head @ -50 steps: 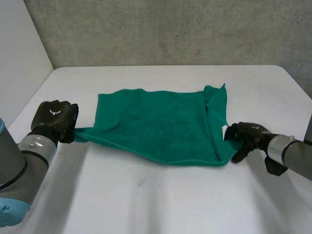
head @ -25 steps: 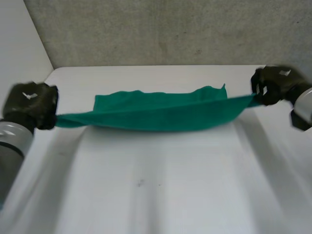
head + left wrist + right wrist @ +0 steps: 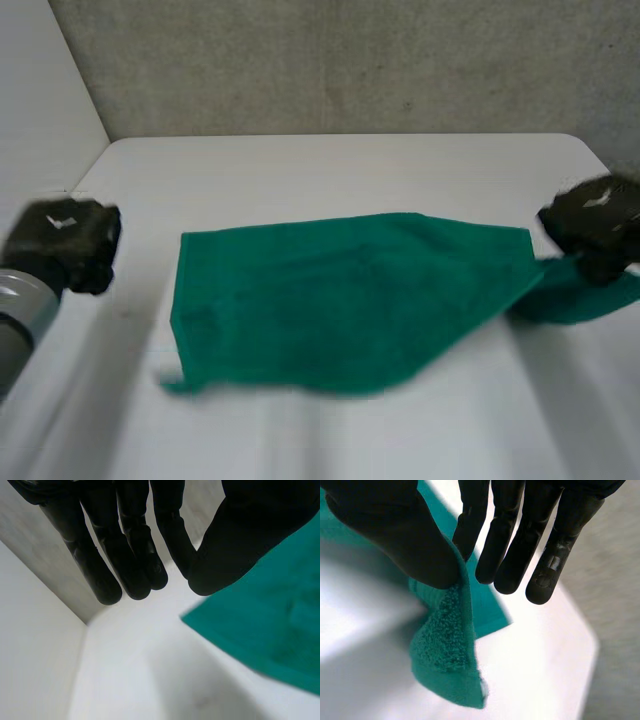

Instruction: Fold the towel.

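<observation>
The green towel point(image 3: 340, 300) is spread wide over the middle of the white table point(image 3: 330, 165), its left edge free. My left hand point(image 3: 65, 240) hovers to the left of the towel, apart from it. In the left wrist view, my left hand point(image 3: 125, 540) has its thumb drawn to its fingertips with no cloth between them, and the towel point(image 3: 270, 630) lies beyond. My right hand point(image 3: 595, 220) is at the towel's right corner. In the right wrist view, my right hand point(image 3: 395, 535) pinches a fold of the towel point(image 3: 447, 655) between thumb and finger, with the corner hanging below.
A grey wall point(image 3: 350, 60) runs behind the table and a pale side wall point(image 3: 40, 90) stands at the left. The table's right corner point(image 3: 590, 150) is close to my right hand.
Both hands lifted the towel's near corners and stretched it taut. Now the towel has spread out toward me, the left corner is out of my left hand, and my right hand is still raised.
</observation>
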Tool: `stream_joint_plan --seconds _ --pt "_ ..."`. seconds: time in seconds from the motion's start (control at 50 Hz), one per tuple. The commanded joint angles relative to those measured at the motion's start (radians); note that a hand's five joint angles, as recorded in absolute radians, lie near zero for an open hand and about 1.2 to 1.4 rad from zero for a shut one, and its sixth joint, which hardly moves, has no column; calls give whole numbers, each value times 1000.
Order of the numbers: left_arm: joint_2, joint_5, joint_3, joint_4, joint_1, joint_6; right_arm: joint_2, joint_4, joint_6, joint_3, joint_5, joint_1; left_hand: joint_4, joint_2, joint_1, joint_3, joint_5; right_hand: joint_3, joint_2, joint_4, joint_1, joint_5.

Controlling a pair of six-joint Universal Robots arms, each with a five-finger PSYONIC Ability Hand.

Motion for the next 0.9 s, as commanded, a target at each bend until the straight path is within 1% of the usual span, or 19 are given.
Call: stream_joint_plan --seconds 0.02,0.08,0.1,0.16,0.18,0.22,0.24,0.26,0.28,0.32,0.4,0.46,0.48,0.52,0.62,0.64,0.66,0.76,0.9 --pt "-302 -1 101 5 -27 -3 311 -3 -43 -95 85 35 200 200 262 205 254 217 223 206 416 231" --pt "-351 -1 140 3 -53 -3 367 -4 -35 -129 113 46 200 200 262 205 254 217 223 206 416 231" --pt "-365 -1 157 5 -76 -4 377 -6 -31 -137 118 52 200 200 262 205 254 217 223 206 416 231" --pt "-362 -3 163 5 -102 -7 387 -26 -14 -149 121 78 200 200 262 205 254 217 223 206 416 231" --pt "-359 -6 155 3 -116 -9 387 -45 0 -147 121 81 99 99 160 104 153 217 223 206 416 231" --pt "-336 -9 145 -1 -134 -13 381 -70 17 -144 122 81 -282 -282 -220 -277 -228 217 223 206 416 231" --pt "-336 -9 145 -1 -135 -13 379 -79 23 -144 122 83 -284 -284 -222 -279 -230 217 223 206 416 231" --pt "-262 -13 104 -9 -165 -21 375 -87 29 -144 122 81 -661 -662 -600 -657 -607 217 223 206 416 231" --pt "-238 -12 85 -9 -177 -26 365 -101 40 -141 122 80 -703 -703 -642 -698 -649 217 223 206 416 231" --pt "-166 -9 21 -8 -205 -44 353 -124 48 -135 124 77 -730 -730 -669 -725 -676 217 223 206 416 231" --pt "-80 -10 -76 -2 -246 -84 345 -183 57 -112 125 75 -730 -730 -669 -725 -676 217 223 206 416 231" --pt "-65 -9 -127 8 -282 -96 339 -214 62 -91 127 72 -733 -733 -672 -728 -679 217 223 206 416 231" --pt "-69 -9 -153 27 -305 -96 333 -228 62 -77 124 72 -747 -748 -686 -743 -693 217 223 206 416 231" --pt "-80 -12 -174 54 -323 -93 328 -237 62 -63 122 72 -797 -797 -736 -792 -743 217 223 206 416 231" --pt "-126 -44 -213 129 -343 -89 322 -259 62 -37 121 72 -879 -880 -818 -875 -825 217 223 206 416 231" --pt "-135 -55 -222 144 -345 -87 319 -265 62 -32 121 72 -984 -985 -923 -980 -930 217 223 206 416 231" --pt "-138 -58 -227 149 -345 -87 319 -265 62 -32 121 72 -1011 -1012 -950 -1007 -957 217 223 206 416 231" --pt "-153 -60 -248 167 -346 -78 304 -282 62 -12 119 71 -1012 -1012 -950 -1007 -958 217 223 206 416 231" --pt "-187 -66 -286 236 -355 -44 299 -299 62 4 116 71 -979 -980 -918 -975 -925 217 223 206 416 231"
